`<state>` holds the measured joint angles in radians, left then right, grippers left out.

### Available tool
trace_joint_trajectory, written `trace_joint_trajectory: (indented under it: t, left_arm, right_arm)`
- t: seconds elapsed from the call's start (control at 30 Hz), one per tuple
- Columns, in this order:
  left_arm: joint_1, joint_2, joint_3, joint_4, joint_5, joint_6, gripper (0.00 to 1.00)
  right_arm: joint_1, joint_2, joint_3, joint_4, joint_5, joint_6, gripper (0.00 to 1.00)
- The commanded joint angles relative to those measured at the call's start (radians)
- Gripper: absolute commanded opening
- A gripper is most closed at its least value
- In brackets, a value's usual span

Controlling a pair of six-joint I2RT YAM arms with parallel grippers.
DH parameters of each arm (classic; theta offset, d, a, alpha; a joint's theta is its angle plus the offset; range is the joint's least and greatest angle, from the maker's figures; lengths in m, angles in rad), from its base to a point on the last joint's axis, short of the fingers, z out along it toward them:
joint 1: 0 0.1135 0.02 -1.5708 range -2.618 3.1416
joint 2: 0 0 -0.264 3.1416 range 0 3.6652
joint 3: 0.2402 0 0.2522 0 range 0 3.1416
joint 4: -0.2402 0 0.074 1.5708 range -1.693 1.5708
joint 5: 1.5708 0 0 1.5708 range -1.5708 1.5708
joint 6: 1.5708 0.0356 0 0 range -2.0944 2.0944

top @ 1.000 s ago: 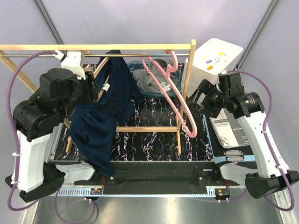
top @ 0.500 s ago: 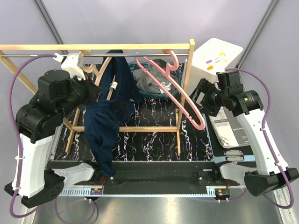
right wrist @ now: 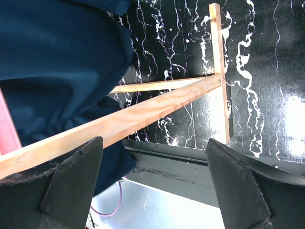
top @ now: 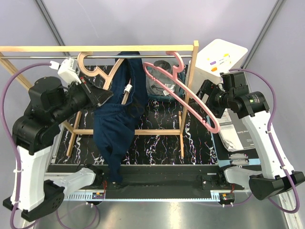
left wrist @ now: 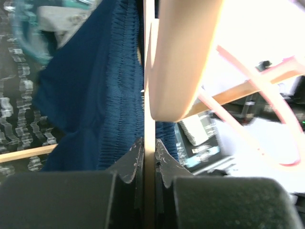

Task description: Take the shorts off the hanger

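Dark navy shorts (top: 116, 124) hang from a wooden hanger (top: 90, 64) on the metal rail and droop to the table's near edge. My left gripper (top: 104, 97) is shut on the hanger's shoulder arm, and the navy shorts (left wrist: 86, 95) hang just right of my grip. Grey shorts (top: 157, 88) lie in a teal basket behind, partly hidden. My right gripper (top: 204, 98) is open beside the rack's right post, its fingers (right wrist: 71, 186) wide apart with nothing between them, and the navy shorts (right wrist: 57, 62) lie ahead of it.
A bare pink hanger (top: 188, 98) hangs tilted on the rail. The wooden rack (top: 95, 48) spans the black marbled mat (top: 157, 138), with its right post close to my right fingers. A white box (top: 221, 59) and a booklet (top: 236, 136) sit at the right.
My left gripper has shut on the wooden hanger's shoulder arm and moved right. The hanger and navy shorts swung right with it. The pink hanger also swung rightward. The right gripper stayed open.
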<state>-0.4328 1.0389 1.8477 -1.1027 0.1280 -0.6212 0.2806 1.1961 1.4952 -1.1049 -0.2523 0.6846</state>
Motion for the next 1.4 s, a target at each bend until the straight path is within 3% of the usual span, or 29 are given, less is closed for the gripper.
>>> trace_joint_trajectory:
  t: [0.0,0.7,1.13,1.37]
  left_arm:
    - [0.012,-0.08,-0.074,0.301,0.114,-0.152,0.0]
    - [0.08,-0.286,-0.499,0.886,0.251,-0.517,0.0]
    - [0.081,-0.336,-0.519,0.882,0.268,-0.499,0.0]
    - [0.08,-0.379,-0.49,0.603,0.249,-0.352,0.0]
  right_arm:
    - [0.003,0.002,0.051,0.005,-0.036,-0.028,0.97]
    - [0.002,-0.006,0.025,0.004,-0.038,-0.036,0.97]
    - [0.002,-0.012,0.025,0.002,-0.042,-0.033,0.98]
    - [0.0,-0.016,0.007,0.004,-0.041,-0.031,0.98]
